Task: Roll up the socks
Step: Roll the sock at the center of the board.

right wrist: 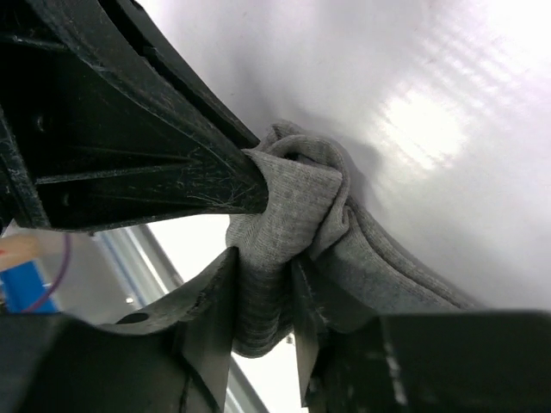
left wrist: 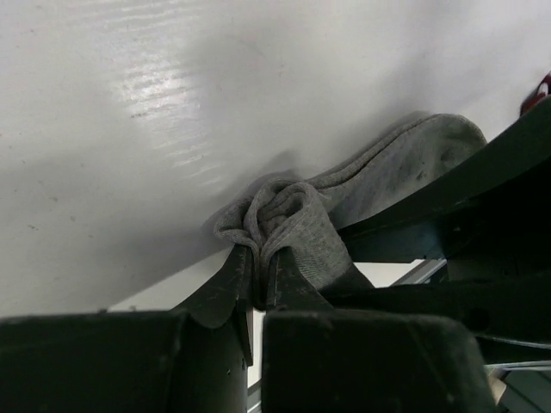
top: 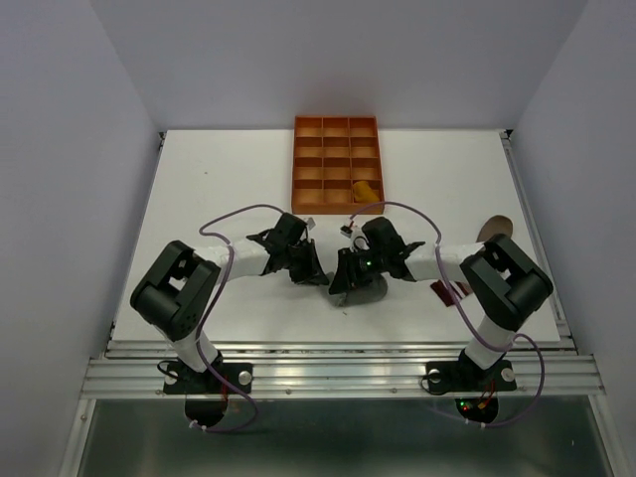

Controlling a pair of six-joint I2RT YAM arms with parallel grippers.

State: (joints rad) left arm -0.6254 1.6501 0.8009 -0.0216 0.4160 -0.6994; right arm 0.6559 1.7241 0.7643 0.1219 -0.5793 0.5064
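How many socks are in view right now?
3. Grey sock at table centre, gripped by left claw, right claw opening around it; mustard sock in the orange tray; taupe sock partly hidden under the right arm.

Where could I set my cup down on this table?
Bare table lies left of the orange tray, and right of it down to the brown sock. The middle is crowded: the left gripper pinches the grey sock there, and the right gripper is opening around it.
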